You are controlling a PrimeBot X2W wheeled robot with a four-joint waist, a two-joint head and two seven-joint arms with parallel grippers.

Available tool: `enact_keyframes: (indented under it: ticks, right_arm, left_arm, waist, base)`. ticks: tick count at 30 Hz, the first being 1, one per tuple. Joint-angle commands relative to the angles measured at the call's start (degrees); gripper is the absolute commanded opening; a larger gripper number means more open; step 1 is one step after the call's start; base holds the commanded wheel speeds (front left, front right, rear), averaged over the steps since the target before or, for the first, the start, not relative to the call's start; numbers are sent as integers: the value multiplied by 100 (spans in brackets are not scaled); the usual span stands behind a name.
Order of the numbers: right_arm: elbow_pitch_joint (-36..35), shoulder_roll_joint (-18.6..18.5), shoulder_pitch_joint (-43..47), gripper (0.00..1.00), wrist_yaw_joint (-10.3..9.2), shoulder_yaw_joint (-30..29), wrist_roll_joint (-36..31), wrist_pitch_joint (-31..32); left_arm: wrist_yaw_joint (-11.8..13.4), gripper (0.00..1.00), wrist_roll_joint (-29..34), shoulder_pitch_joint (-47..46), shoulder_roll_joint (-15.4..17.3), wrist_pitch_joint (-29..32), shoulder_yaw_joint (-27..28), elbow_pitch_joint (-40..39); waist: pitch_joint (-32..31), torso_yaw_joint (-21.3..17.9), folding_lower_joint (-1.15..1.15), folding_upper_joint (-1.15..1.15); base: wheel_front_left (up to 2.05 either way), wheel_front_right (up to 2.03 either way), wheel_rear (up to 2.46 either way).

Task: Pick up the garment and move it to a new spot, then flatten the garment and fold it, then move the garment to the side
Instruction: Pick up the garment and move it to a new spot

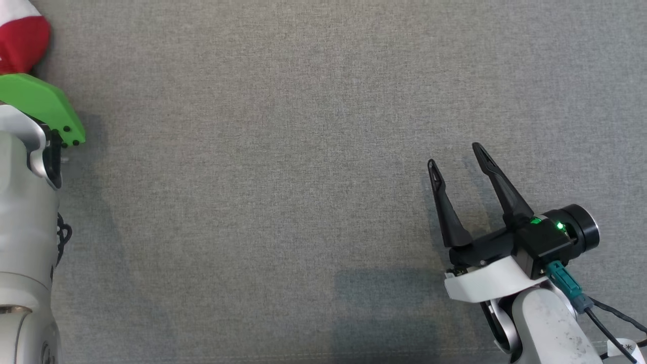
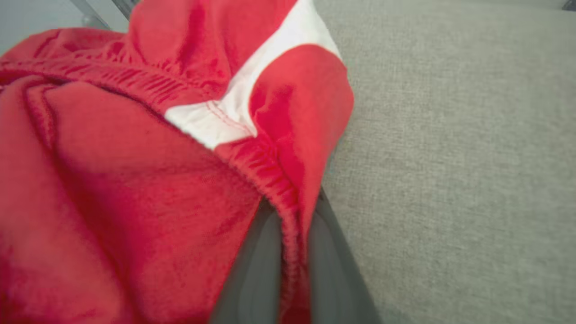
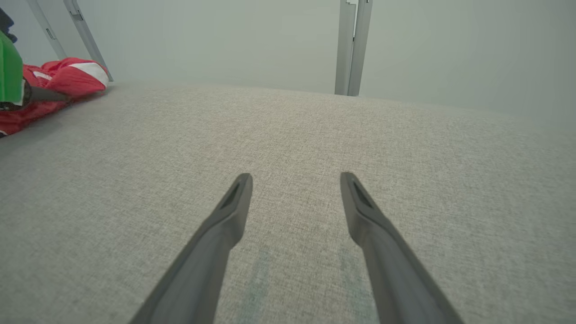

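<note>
At the upper left corner of the head view, a red and white garment (image 1: 20, 40) is seen at the far left edge of the grey fabric-covered tabletop (image 1: 263, 167), just beyond the green cover (image 1: 43, 103) on the left arm. The right tool (image 1: 455, 155) is held at the lower right, well apart from the garment, its two dark fingers spread wide with nothing between them (a small green light is lit on its body).

In the left wrist view, the garment is bunched up close to the camera. A gathered elastic hem is pinched between the narrowly set fingers (image 2: 252, 279) of the left tool (image 2: 290, 234), whose tips are hidden under the cloth. A white band is seen crossing the red fabric above the hem, and bare tabletop lies to the right.

In the right wrist view, the right tool's fingers are seen parted wide over bare tabletop. The garment lies far off at the upper left, beside the green cover, and two pale metal posts (image 3: 352, 45) stand against the wall behind.
</note>
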Motion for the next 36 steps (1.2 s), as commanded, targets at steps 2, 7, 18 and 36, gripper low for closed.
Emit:
enact_keyframes:
  ticks: [2, 7, 18, 36]
  right_arm:
    - [22, -17, -28, 100, -2, -9, 61, -10]
    - [97, -17, -3, 100, -2, 34, 257, -10]
    - [201, -17, 265, 100, -2, -28, 684, -10]
    - [141, -16, 655, 100, -1, -174, 1163, -10]
  left_arm:
    - [-25, 0, 20, -62, 31, -334, -33, -64]
    - [-136, 0, 11, -146, 78, -1119, -80, -173]
    - [-653, 0, -28, 36, 77, -1343, -140, -1228]
    - [-766, 0, -1996, 181, -87, -149, -1058, -3877]
  waist:
    - [-110, 2, 0, 0]
    - [-481, 10, 0, 0]
    - [-1511, -104, 0, 0]
    - [-2334, -1016, 0, 0]
  base:
    - [0, 0, 0]
    - [0, 0, 0]
    - [0, 0, 0]
    - [0, 0, 0]
